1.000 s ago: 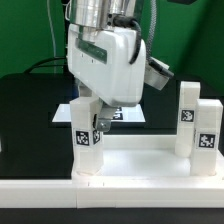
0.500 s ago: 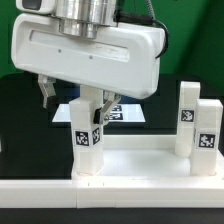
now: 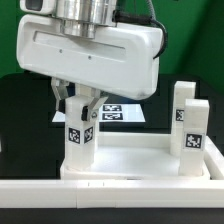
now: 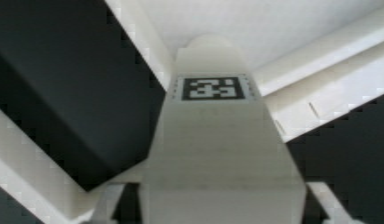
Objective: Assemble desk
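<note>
Gripper [image 3: 80, 100] fingers clamp a white desk leg [image 3: 79, 140] from both sides near its top; the leg stands upright directly beneath, its foot at the desk top [image 3: 140, 165] rim. Two more legs [image 3: 189, 122] stand well apart.

The gripper [image 3: 78, 103] is straddling the upright desk leg [image 3: 78, 140], its fingers taking up the gaps on both flanks. At three o'clock, two more legs [image 3: 190, 125] are blocking that side. Between them, the desk top's [image 3: 135, 160] floor is lying open. At twelve o'clock, the marker board [image 3: 122, 113] is lying flat.
</note>
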Controlling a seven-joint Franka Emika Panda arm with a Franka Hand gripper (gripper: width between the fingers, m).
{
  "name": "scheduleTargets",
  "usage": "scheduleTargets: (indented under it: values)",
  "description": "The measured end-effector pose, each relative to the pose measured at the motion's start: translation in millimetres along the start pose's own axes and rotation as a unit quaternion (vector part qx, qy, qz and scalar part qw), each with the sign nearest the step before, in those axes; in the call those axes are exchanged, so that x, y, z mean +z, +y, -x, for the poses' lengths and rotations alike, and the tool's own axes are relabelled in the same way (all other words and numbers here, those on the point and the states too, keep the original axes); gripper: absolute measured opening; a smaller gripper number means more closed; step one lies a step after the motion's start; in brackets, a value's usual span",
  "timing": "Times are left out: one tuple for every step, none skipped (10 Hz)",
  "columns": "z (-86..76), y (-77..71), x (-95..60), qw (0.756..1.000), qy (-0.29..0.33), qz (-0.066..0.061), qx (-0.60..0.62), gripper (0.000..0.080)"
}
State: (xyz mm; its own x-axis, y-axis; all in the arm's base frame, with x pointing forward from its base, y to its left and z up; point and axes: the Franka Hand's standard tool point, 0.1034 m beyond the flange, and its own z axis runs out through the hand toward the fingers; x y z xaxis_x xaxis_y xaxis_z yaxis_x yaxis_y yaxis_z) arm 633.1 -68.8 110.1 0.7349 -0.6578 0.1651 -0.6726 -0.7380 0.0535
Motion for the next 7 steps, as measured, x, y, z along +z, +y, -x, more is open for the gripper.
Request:
scheduleTargets:
  values:
    - [0.1, 0.1, 0.2, 0.999, 0.0, 0.0, 0.045, 0.0294]
    - [0.2, 0.1, 0.3, 0.997, 0.0, 0.0, 0.074, 0.0294]
    - [0.7, -0.4, 0.7, 0.991, -0.002, 0.002, 0.137, 0.0294]
    - [0.2, -2.7, 1.1, 0.979, -0.003, 0.006, 0.205, 0.0294]
    - [-1.2, -5.6, 1.9, 0.961, -0.003, 0.007, 0.278, 0.0294]
    - [-0.8, -9.5, 2.3, 0.931, -0.005, 0.007, 0.366, 0.0293]
    - [0.1, -10.2, 3.4, 0.908, -0.001, -0.002, 0.418, 0.0294]
